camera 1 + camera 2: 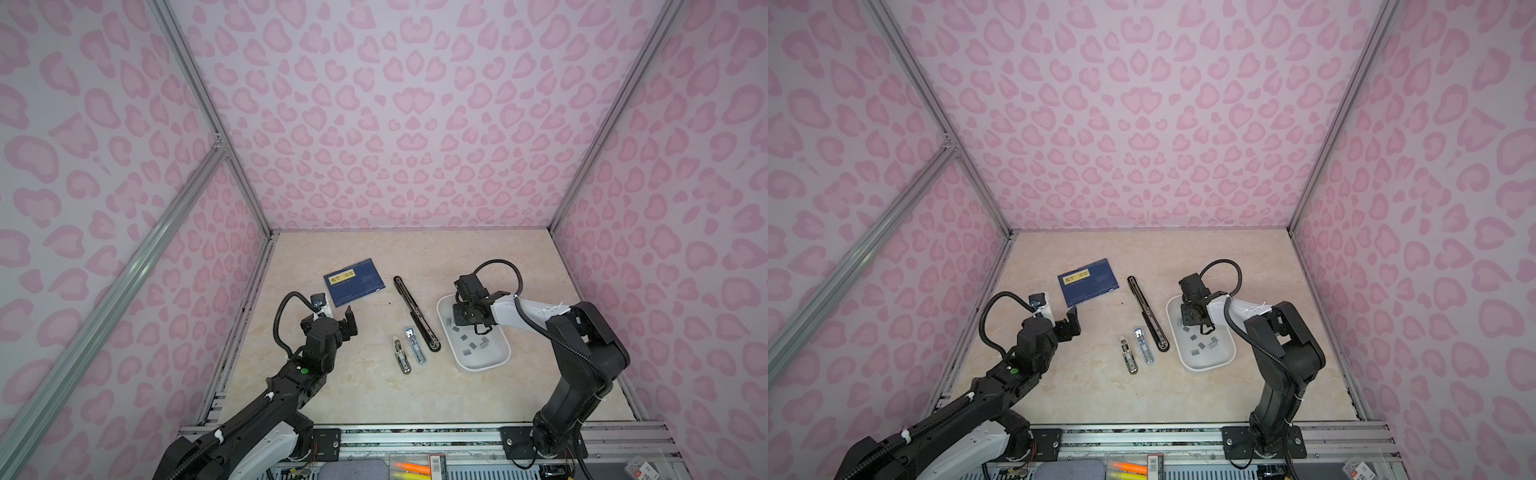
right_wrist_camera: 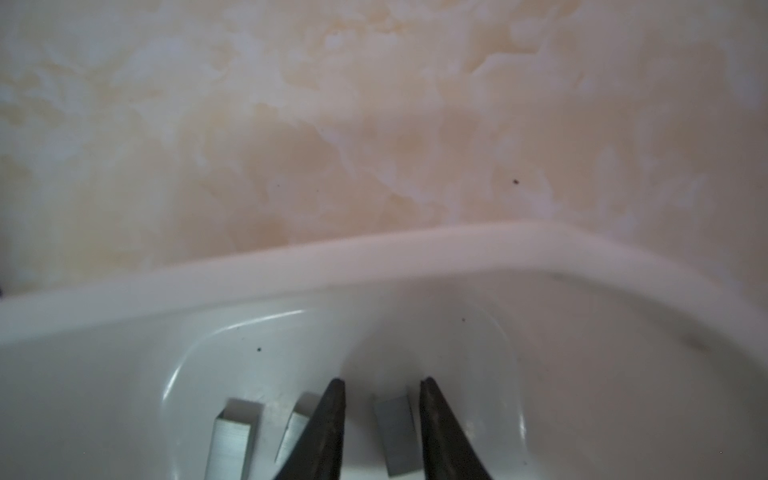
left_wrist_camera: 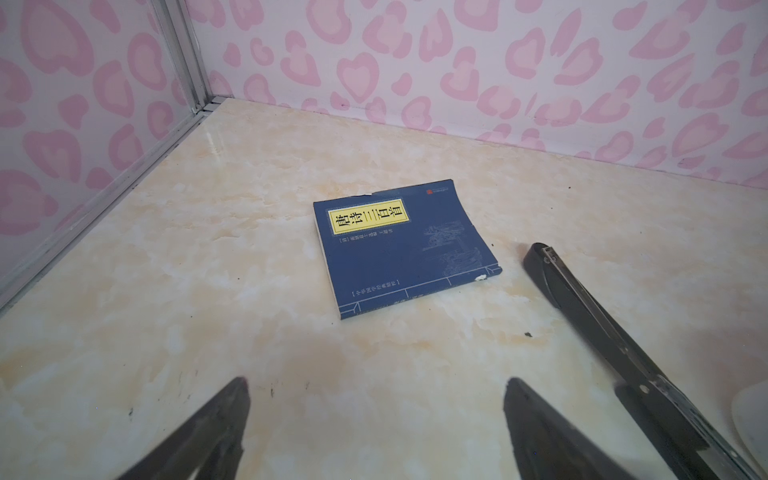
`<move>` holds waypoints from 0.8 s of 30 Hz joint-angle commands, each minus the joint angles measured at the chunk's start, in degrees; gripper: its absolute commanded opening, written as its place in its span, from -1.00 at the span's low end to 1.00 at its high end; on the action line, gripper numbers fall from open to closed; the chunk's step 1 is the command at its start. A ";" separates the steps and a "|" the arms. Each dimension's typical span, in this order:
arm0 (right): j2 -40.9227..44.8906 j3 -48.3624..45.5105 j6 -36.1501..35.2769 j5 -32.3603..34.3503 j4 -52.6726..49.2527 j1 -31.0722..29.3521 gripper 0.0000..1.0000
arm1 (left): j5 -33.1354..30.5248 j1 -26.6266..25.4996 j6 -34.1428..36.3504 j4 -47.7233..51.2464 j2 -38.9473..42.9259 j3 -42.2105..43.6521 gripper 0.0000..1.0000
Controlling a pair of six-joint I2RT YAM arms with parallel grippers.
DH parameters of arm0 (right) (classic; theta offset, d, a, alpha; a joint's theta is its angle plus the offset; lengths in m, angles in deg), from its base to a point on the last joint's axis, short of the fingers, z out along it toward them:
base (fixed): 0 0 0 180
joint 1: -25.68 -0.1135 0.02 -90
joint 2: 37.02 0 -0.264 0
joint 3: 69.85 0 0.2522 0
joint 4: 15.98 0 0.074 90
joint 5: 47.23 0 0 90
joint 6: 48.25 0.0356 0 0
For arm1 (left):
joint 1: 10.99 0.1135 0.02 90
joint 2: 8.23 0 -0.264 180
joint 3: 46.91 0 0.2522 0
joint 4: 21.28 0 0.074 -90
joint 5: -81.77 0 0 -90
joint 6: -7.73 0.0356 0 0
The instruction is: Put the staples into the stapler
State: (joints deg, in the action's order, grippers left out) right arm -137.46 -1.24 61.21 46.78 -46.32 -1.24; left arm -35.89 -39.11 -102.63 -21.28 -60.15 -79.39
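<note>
The staples (image 1: 469, 347) lie loose in a white tray (image 1: 486, 359) on the right side of the desk (image 1: 374, 395), small grey strips scattered over its floor. The right gripper (image 2: 382, 382) reaches down into the far end of this tray. Its jaws stand narrow, with one staple strip (image 2: 395, 432) lying flat between the two fingers. A gap shows between the strip and one finger, so the strip is not clamped; whether the other finger touches it I cannot tell. Two more strips (image 2: 235, 440) lie just beside that gripper, outside its fingers. Left of the tray, a long black stapler (image 1: 415, 313) lies aslant on the desk, and two small staplers (image 1: 401, 355) lie side by side just beside its near end. The left gripper (image 3: 376, 382) hangs above the desk well apart from the tray, with its jaws wide and nothing between them, pointing toward a blue book (image 3: 403, 249) that lies flat near the back left corner.
</note>
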 commanded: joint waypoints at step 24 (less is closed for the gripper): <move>0.37 -1.58 0.57 0.82 -5.39 0.02 -0.68 | -0.77 0.08 0.22 -2.41 0.16 -0.26 0.93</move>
State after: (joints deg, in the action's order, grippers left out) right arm -136.74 -1.99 61.69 47.04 -46.91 -1.22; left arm -36.33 -39.11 -102.63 -21.28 -60.15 -79.41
